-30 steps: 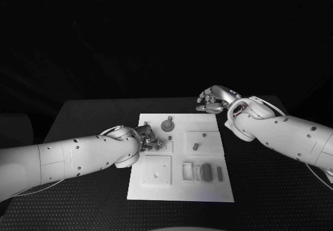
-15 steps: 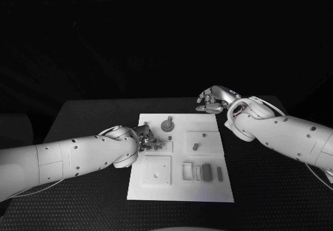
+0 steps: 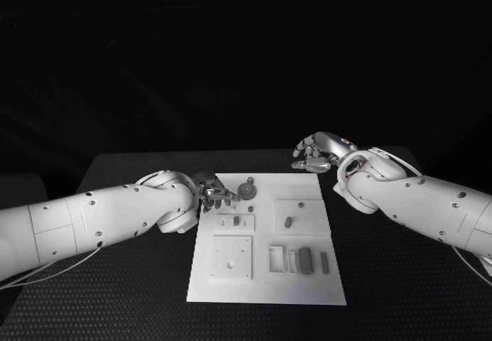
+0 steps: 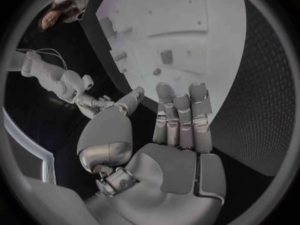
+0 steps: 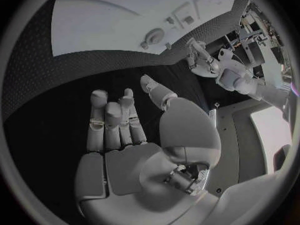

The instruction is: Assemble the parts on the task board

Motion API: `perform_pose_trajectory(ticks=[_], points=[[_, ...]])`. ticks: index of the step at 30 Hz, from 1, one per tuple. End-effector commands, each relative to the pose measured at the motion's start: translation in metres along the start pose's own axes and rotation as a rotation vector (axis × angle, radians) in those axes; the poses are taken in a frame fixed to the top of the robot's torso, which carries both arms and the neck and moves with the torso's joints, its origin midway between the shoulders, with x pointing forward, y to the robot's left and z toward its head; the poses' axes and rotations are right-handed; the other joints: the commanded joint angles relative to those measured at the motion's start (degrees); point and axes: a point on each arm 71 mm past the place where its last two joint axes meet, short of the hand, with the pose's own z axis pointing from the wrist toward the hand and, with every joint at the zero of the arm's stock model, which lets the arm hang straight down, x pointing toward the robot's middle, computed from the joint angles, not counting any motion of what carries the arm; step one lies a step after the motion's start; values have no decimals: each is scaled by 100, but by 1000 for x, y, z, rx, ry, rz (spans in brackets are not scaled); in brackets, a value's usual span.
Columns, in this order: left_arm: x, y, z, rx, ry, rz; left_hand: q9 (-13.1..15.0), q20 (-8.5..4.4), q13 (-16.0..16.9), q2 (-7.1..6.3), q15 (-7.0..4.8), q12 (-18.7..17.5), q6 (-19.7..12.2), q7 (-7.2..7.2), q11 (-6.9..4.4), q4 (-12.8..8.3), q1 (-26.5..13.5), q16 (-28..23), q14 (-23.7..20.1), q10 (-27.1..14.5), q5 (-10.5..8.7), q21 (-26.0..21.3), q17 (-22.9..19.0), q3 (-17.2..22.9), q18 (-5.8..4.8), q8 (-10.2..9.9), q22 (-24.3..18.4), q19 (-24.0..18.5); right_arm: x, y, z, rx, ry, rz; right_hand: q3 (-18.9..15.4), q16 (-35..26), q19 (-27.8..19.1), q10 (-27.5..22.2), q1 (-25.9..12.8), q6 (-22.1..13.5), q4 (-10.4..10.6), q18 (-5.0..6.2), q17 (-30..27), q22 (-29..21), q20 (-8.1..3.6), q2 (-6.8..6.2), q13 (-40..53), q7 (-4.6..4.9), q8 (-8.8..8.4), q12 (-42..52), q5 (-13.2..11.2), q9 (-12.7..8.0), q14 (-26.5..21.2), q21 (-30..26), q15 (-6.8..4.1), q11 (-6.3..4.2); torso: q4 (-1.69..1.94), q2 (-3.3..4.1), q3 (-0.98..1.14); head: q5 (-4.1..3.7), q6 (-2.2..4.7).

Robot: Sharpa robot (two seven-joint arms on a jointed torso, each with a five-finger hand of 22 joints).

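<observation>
The white task board [image 3: 264, 284] lies in the middle of the black table. On it, a round grey part [image 3: 247, 188] sits near the far edge. Two small grey parts [image 3: 236, 221] [image 3: 289, 222] stand in its middle squares. Grey parts [image 3: 304, 258] lie beside empty white trays at the near right. My left hand [image 3: 212, 193] hovers at the board's far left edge, fingers bent and nothing in it; its palm [image 4: 178, 155] is bare. My right hand [image 3: 320, 150] hangs just beyond the board's far right corner, with its fingers [image 5: 112, 120] half curled and holding nothing.
A square white plate [image 3: 232, 257] with small holes fills the board's near left. Black table [image 3: 410, 284] surrounds the board on all sides. Both forearms reach in over the table from the sides.
My left hand has drawn back from the board's middle left toward its far left edge, uncovering a small grey part. The right hand has hardly moved. The camera has shifted a little.
</observation>
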Motion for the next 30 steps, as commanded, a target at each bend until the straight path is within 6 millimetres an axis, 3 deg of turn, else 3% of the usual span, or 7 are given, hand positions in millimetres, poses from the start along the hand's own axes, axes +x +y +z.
perform_pose_trajectory(ticks=[1,3,8,12,18,21,30], points=[[-18,2,6,-7,36,13,-62,72,-127,60,88,-190,-265,110,90,-68,61,-174,-81,-91,-15,-187,-128,-6,183,-124,-115,-104,0,-1,0,-6,3,1,-16,1,-6,-2,-43,17,12,73,-6,90,-13,-7,-9,35,17,14,-12,5,-5,-13,-30,2,2,2,-1,15,51],[-40,7,13,-31,-16,31,-143,213,-311,75,242,-503,-566,256,241,-174,97,-463,-272,-294,-14,-473,-304,-2,158,-264,-279,-311,0,-1,1,-4,3,5,-16,1,-5,-3,-46,5,14,73,-7,90,-13,-8,-10,38,10,15,-12,2,-5,-13,-28,5,-8,5,8,32,103],[-66,16,28,-76,-83,71,-248,516,-666,-57,559,-1094,-823,445,445,-79,-19,-971,-664,-675,-15,-964,-598,48,148,-342,-556,-696,0,-2,1,-1,4,6,-14,1,-4,-3,-48,-9,18,73,-8,90,-14,-9,-12,43,1,17,-12,-1,-5,-14,-25,8,-20,16,5,30,144],[-77,18,38,-112,-91,120,-267,599,-748,-107,631,-1174,-850,457,457,55,-103,-1011,-663,-631,-21,-1028,-645,47,207,-324,-592,-693,1,-1,2,-2,5,7,-14,1,-4,-3,-50,-12,21,73,-8,90,-14,-8,-13,44,-1,17,-12,-2,-4,-14,-24,10,-10,13,0,30,150],[-86,17,56,-156,-111,178,-279,615,-768,-154,634,-1159,-846,440,436,239,-225,-955,-582,-506,-26,-1007,-640,20,270,-293,-575,-596,2,3,3,-9,6,9,-14,2,-3,-3,-52,-15,23,73,-8,90,-14,-7,-14,46,-3,18,-12,-3,-4,-14,-23,11,-6,18,-5,40,150],[-85,21,62,-173,-112,187,-277,557,-678,-154,552,-983,-793,382,369,275,-190,-757,-427,-303,-27,-855,-543,-19,328,-242,-465,-400,3,4,3,-11,8,10,-13,2,-3,-3,-53,-17,24,73,-8,91,-14,-6,-14,46,-4,18,-12,-3,-4,-14,-22,12,-20,30,-9,29,152],[-76,24,68,-186,-64,217,-299,376,-303,-44,324,-416,-649,265,241,252,-108,-218,-289,-166,-24,-463,-266,-162,367,-131,-76,-160,2,4,2,-11,9,10,-9,2,-3,-3,-48,-18,24,73,-9,91,-15,1,-16,47,-5,20,-10,-3,-4,-14,-20,13,-55,77,-15,32,169]])
